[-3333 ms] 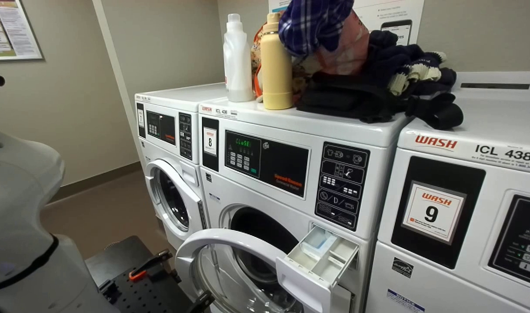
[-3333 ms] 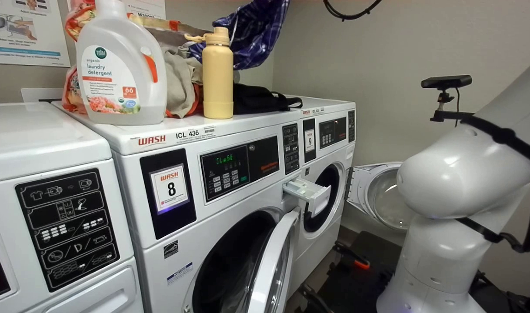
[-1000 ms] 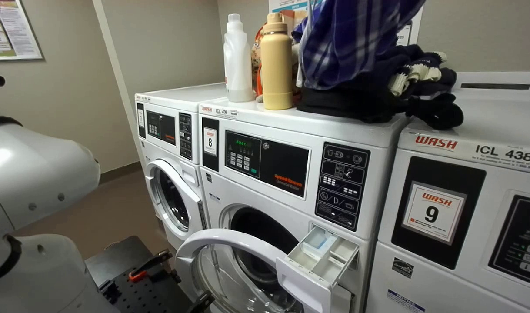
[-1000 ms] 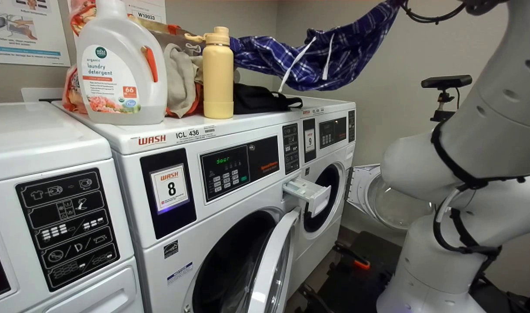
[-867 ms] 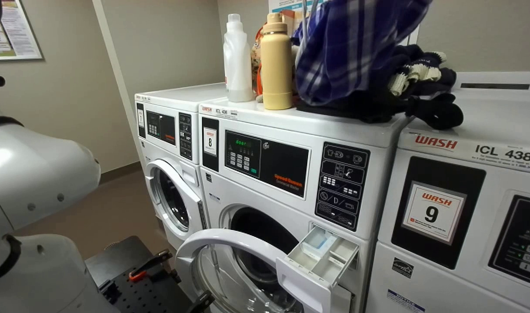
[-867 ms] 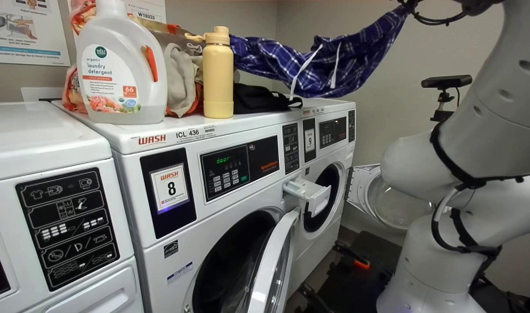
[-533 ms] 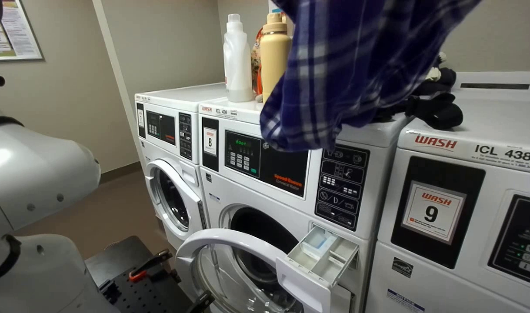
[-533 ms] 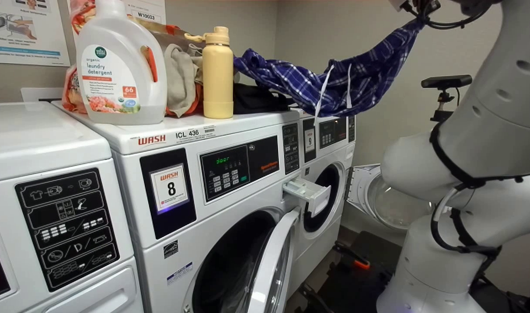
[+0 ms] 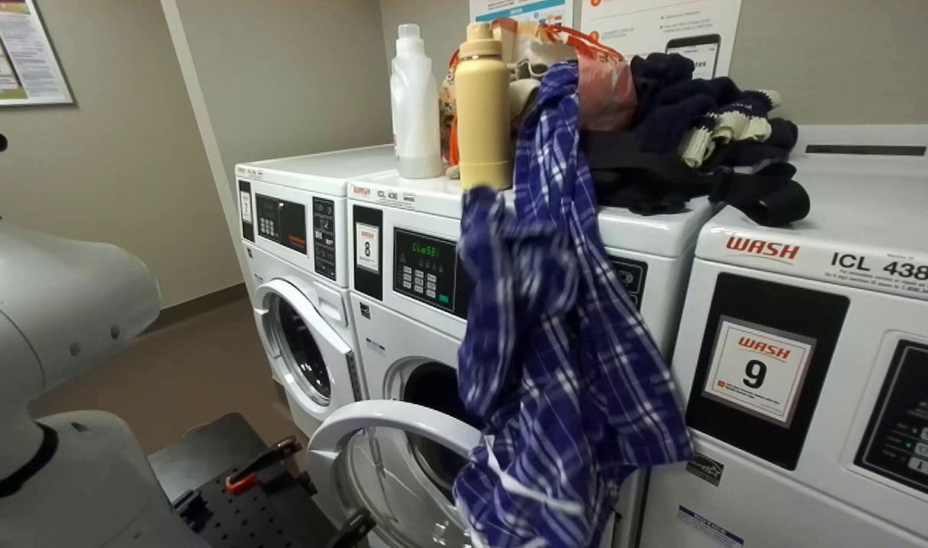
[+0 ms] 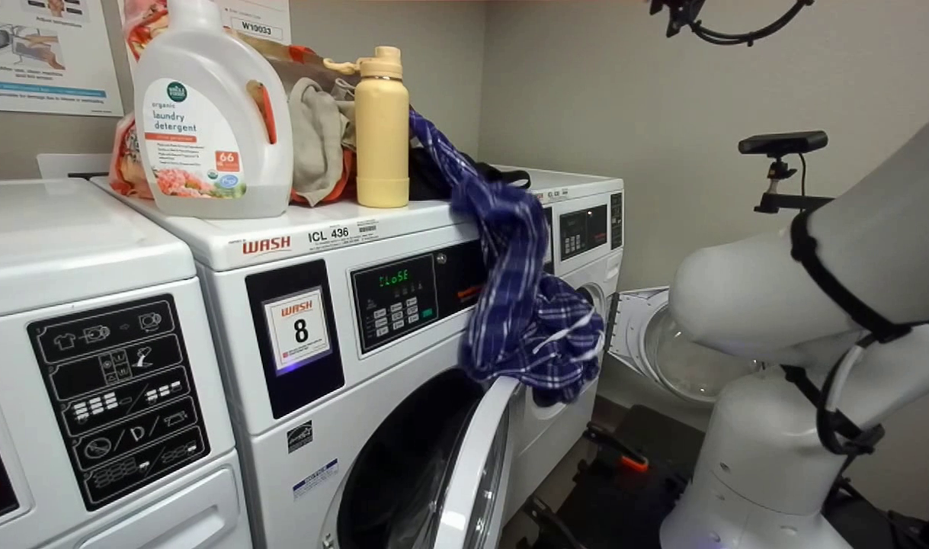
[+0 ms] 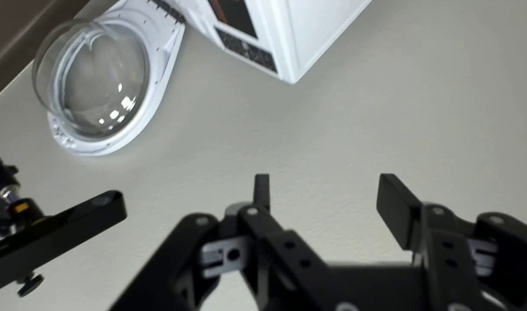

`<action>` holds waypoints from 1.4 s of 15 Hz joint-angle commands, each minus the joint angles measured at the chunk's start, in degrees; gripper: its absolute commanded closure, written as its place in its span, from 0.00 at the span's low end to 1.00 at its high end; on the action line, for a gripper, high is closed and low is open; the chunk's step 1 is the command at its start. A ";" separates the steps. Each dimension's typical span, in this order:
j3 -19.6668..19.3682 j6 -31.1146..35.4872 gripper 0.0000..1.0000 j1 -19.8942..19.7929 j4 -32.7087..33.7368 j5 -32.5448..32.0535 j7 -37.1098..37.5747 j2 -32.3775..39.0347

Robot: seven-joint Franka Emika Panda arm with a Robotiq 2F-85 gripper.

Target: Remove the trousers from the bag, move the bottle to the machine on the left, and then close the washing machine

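Note:
The purple plaid trousers [image 9: 578,327] droop from the bag [image 9: 607,95] down over the front of washing machine 8 [image 10: 273,480], blurred by motion. Their upper end still lies at the bag, and they cover the soap drawer. In the wrist view my gripper [image 11: 324,175] stands open with nothing between its fingers, facing the grey wall, apart from the trousers. A pale-yellow bottle [image 9: 484,114] stands upright on top of machine 8, in front of the bag. The door [image 10: 479,465] of machine 8 is swung wide. A neighbouring machine [image 9: 311,161] stands left of it in an exterior view.
A white detergent bottle [image 10: 213,122] stands beside the yellow one. Dark clothes [image 9: 707,114] and black straps [image 9: 764,194] lie on the machine tops. Another machine's door [image 11: 99,82] also hangs wide near the wall. A camera on a mount [image 10: 783,145] is near my arm.
The trousers were stretched up from the bag to my gripper; they have been let go and dropped over machine 8's front. My gripper has opened. The display went from "door" to "CLOSE".

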 commanded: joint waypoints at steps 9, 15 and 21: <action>-2.65 1.81 0.00 33.34 10.66 2.43 -7.17 8.81; -7.15 5.09 0.00 49.20 17.16 7.44 -17.56 18.59; -11.24 4.11 0.00 61.63 23.78 24.69 -35.64 26.55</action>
